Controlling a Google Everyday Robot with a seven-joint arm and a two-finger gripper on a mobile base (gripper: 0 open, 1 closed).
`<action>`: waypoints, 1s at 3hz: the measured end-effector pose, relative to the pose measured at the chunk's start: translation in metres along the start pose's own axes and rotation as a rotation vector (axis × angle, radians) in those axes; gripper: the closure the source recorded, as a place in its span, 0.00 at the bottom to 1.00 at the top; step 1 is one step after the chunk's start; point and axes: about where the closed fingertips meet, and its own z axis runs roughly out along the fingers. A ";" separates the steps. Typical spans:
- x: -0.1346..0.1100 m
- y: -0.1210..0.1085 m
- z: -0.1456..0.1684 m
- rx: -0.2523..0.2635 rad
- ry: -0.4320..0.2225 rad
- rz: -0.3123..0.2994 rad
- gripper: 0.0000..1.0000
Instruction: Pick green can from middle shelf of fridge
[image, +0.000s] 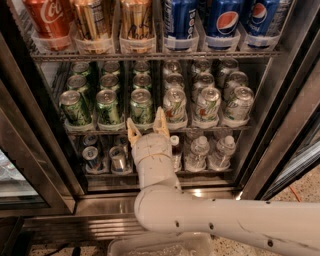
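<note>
Tool: your tool (146, 128) is just below the green can (141, 106), fingers spread wide and pointing up at its base, nothing in them. Can't tell if they're touching it.
Arm: the white arm (210, 220) comes in from the lower right of the green can.
Green can: upright at the front of its lane on the middle shelf (100, 131), with two more just like it to its left.
Neighbours: white-green cans (206, 104) sit right of the green can.
Above it: top-rack cans (136, 20) in red, gold and blue.
Below it: small bottles (198, 150), down and to the right.
Fridge: the steel frame (280, 125) stands well right of the green can.
</note>
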 end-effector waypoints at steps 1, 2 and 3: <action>0.000 0.005 0.007 -0.024 0.002 0.023 0.35; 0.001 0.013 0.029 -0.071 -0.003 0.045 0.34; 0.003 0.012 0.035 -0.069 -0.002 0.050 0.33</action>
